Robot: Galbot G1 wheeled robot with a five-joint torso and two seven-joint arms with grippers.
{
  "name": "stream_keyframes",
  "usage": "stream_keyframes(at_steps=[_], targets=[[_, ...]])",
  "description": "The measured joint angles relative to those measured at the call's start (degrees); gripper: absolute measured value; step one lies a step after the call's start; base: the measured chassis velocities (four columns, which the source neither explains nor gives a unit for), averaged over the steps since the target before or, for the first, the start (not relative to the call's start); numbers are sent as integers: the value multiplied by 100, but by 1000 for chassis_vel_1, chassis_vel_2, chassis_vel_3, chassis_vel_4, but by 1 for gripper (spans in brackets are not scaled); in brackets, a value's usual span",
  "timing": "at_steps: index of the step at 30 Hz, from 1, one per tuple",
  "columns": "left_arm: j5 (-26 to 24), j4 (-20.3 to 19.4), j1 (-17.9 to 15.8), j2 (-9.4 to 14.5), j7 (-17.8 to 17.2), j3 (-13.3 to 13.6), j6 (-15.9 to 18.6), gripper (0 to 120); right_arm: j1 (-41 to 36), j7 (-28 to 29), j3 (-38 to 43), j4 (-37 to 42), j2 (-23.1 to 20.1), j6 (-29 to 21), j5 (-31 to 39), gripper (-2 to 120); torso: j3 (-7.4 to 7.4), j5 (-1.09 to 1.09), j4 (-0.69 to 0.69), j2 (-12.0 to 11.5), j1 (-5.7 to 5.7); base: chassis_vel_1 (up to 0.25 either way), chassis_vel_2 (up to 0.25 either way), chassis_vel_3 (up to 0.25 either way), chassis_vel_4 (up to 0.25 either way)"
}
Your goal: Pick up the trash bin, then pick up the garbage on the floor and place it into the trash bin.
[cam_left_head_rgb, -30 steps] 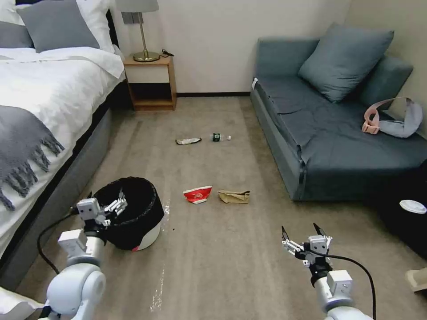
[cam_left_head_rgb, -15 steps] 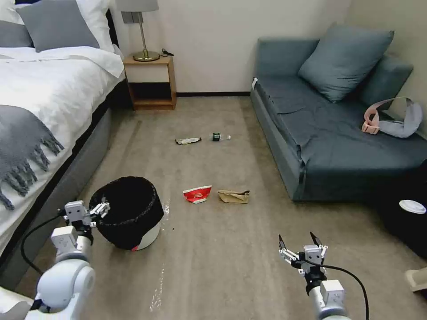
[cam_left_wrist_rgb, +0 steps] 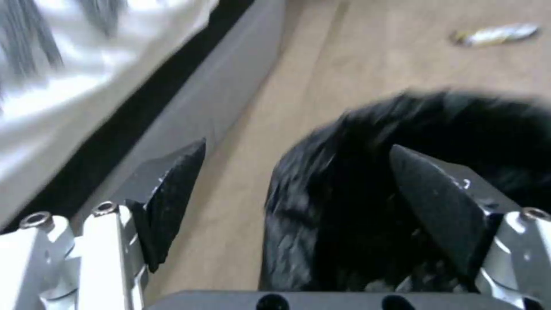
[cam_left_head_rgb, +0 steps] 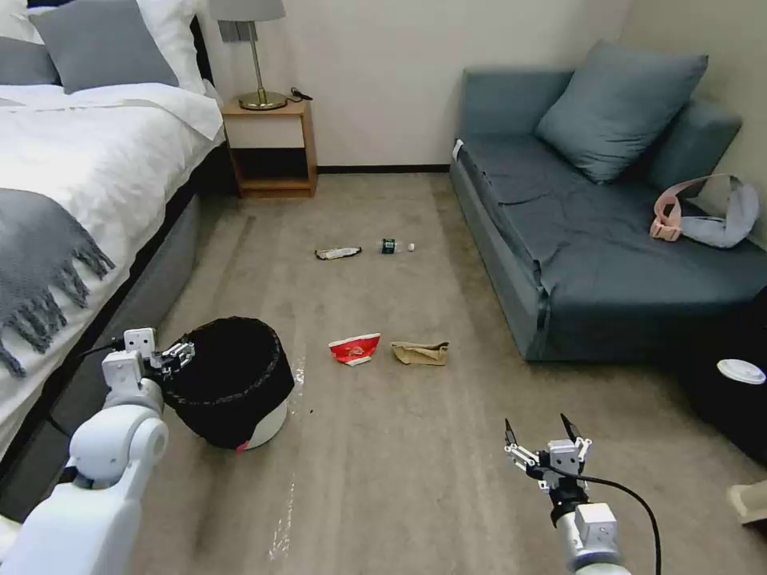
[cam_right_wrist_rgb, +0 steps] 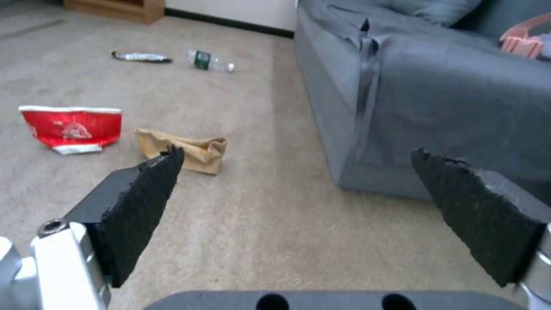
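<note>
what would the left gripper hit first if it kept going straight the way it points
Most likely the trash bin. The left gripper is open, with the bin's black bag rim straight ahead between its fingers. Depth is unclear, so contact may be close.
</note>
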Motion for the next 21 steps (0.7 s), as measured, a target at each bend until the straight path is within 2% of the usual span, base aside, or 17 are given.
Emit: stream_keyframes(at_steps=[1, 3, 4, 7, 13, 19, 21], targets=[[0, 0, 0, 0, 0, 0, 0, 83, 0, 0, 0, 0, 0, 0, 0, 100, 0, 0, 0, 0, 0, 0, 0, 0, 0], [-58, 374, -82, -60, -2, 97, 6, 83, -5, 0, 37, -31, 0, 68, -4, 100, 0, 0, 1, 0, 0, 0, 0, 0, 0], [-58, 374, -82, -60, -2, 97, 6, 83, -5, 0, 37, -31, 0, 68, -4, 100, 0, 0, 1, 0, 0, 0, 0, 0, 0], [-211, 769, -224, -169, 28, 305, -26, 83, -3, 10, 68, -113, 11, 132, -4, 100, 0, 1, 1, 0, 0, 0, 0, 0, 0], [-106, 1156, -486, -294, 71, 590, -107, 83, -52, 18, 69, -206, 43, 205, -31, 100, 0, 1, 0, 0, 0, 0, 0, 0, 0], [-10, 1486, -692, -348, 76, 682, -179, 75, -92, 25, 63, -288, 80, 261, -97, 100, 0, 3, 1, 0, 0, 0, 0, 0, 0], [31, 1583, -720, -351, 95, 701, -213, 68, -105, 25, 54, -292, 85, 263, -113, 100, -1, 3, 0, 0, 0, 0, 0, 0, 0]])
